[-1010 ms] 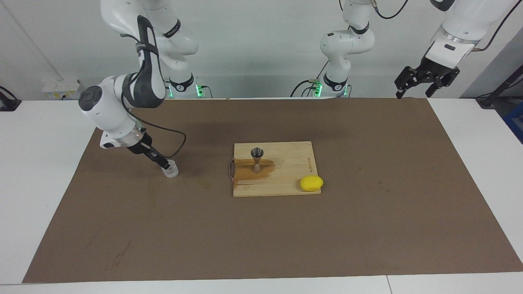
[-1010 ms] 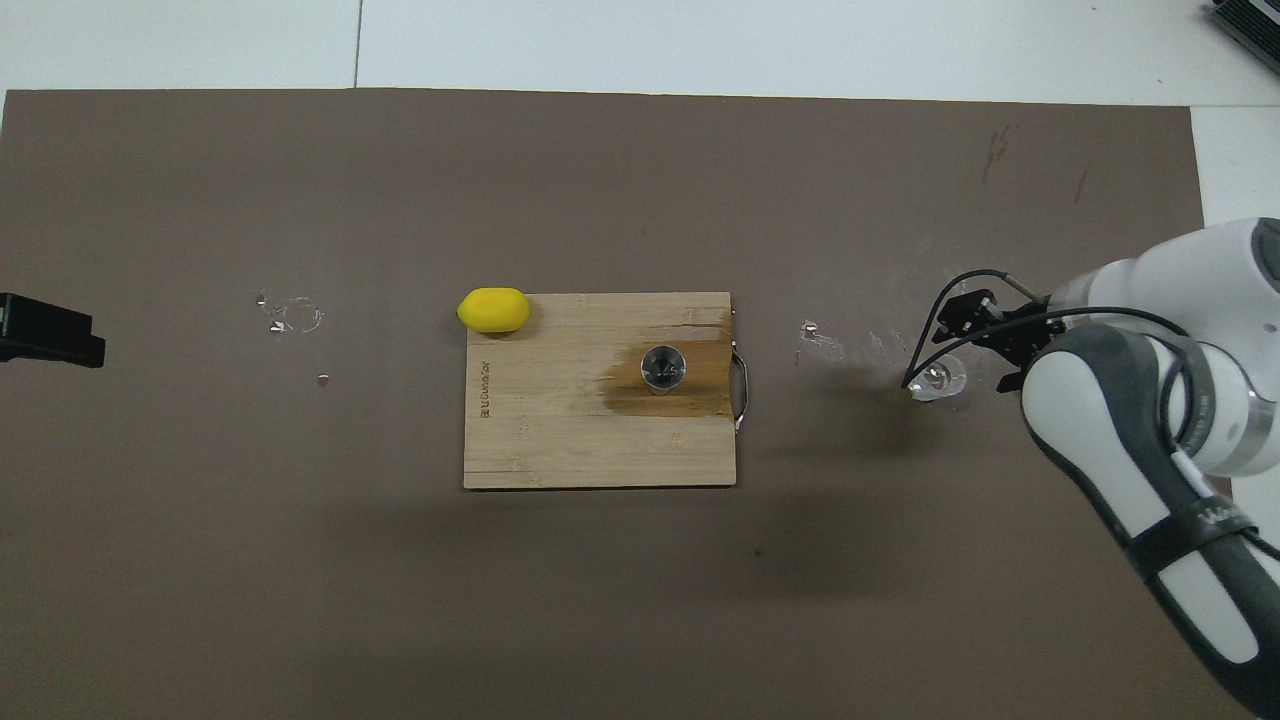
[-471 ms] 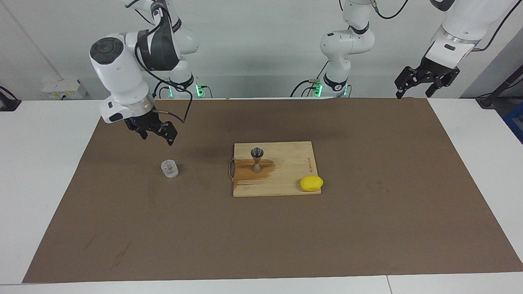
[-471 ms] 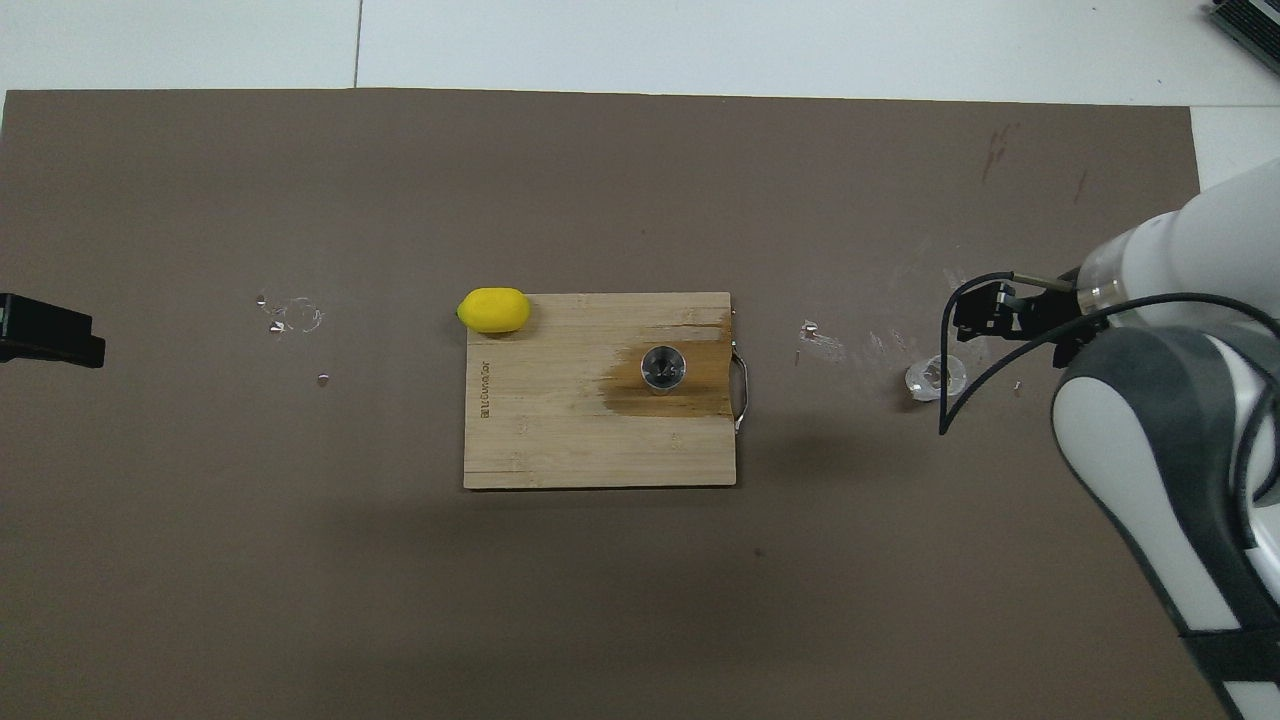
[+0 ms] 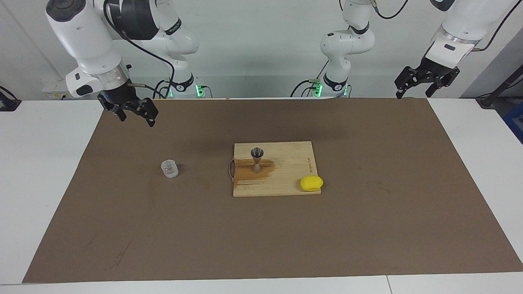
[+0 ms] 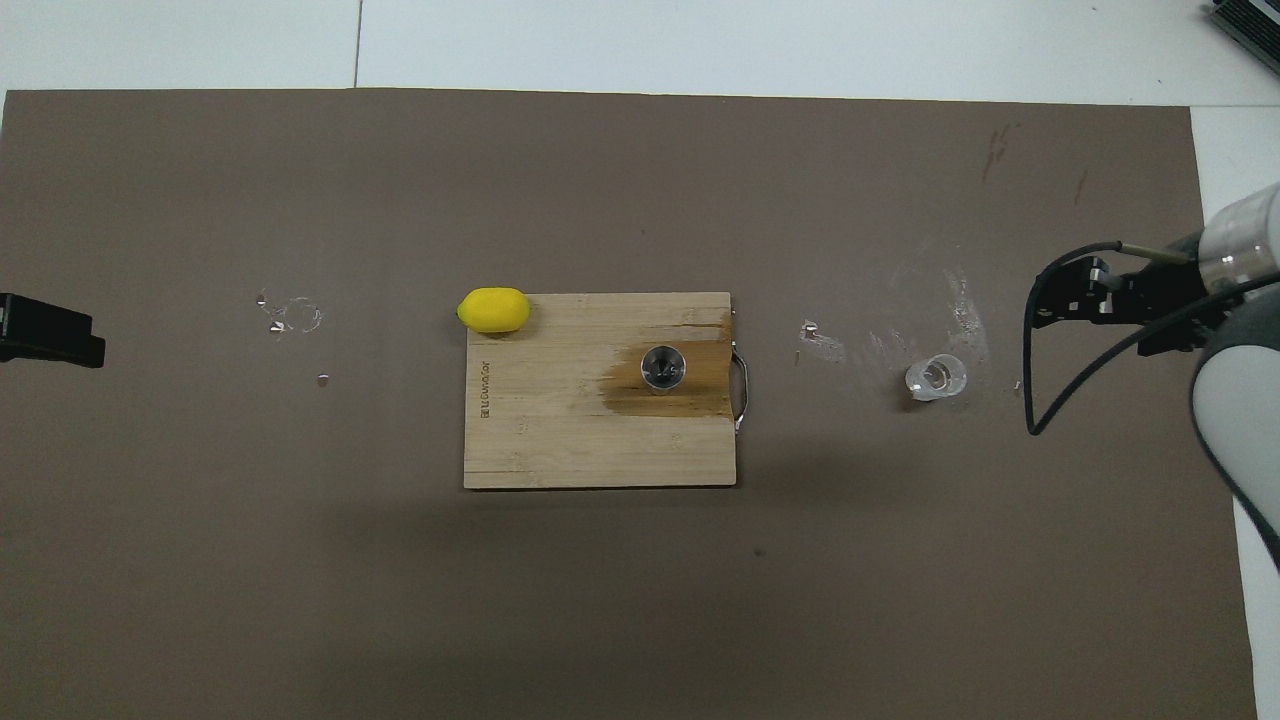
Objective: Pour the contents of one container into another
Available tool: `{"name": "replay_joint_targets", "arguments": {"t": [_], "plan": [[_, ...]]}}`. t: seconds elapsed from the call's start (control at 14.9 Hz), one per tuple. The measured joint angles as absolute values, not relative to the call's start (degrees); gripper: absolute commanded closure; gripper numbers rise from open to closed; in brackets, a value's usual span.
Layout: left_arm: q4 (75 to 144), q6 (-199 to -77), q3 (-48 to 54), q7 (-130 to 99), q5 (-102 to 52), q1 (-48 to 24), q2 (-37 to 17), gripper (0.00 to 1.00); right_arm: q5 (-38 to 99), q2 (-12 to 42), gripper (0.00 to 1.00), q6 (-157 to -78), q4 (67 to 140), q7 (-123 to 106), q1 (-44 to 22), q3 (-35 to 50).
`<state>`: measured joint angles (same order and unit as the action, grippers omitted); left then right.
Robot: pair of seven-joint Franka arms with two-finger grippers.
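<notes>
Standing upright on the brown mat (image 5: 367, 228), the clear cup (image 5: 169, 168) was found toward the right arm's end of the table, beside the wooden board (image 5: 286, 179) and well apart from it; in the overhead view the cup lay at about three o'clock from the board. The right gripper (image 5: 134, 112) hung in the air above the mat's edge at that same end, empty, its fingers spread; in the facing view the cup sat at roughly five o'clock from the jaws, well clear of them and not between them; in the overhead view the gripper showed at about two o'clock from the cup. The silver jigger (image 5: 257, 160) stood upright on the board, on a dark wet patch (image 5: 249, 173) of the wood. A yellow lemon (image 5: 311, 183) rested at the board's corner farther from the robots, toward the left arm's end. The left gripper (image 5: 422, 81) waited raised above the middle of the mat's edge at its own end, fingers spread and holding nothing; a few droplets (image 6: 290, 318) marked the mat toward that end.
</notes>
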<state>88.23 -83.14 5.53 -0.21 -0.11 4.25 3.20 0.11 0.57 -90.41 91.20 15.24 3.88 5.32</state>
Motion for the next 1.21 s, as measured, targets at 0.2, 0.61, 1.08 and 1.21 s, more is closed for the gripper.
{"name": "replay_joint_targets", "arguments": {"t": [0.2, 0.61, 1.08, 1.21], "plan": [[88.23, -83.14, 5.53, -0.21, -0.11, 4.25, 3.2, 0.0, 0.11, 0.57, 0.0, -88.97, 89.78, 11.33, 3.91, 5.42], [88.24, -83.14, 5.54, -0.21, -0.11, 4.25, 3.2, 0.0, 0.1, 0.58, 0.0, -85.87, 89.84, 8.46, 3.63, 5.54], [88.24, -83.14, 5.54, -0.21, -0.11, 4.25, 3.2, 0.0, -0.04, 0.58, 0.0, -86.37, 89.85, 8.47, 3.39, 5.52], [88.24, -83.14, 5.54, -0.21, -0.11, 4.25, 3.2, 0.0, -0.11, 0.58, 0.0, -87.64, 89.91, 8.47, 3.43, 5.45]]}}
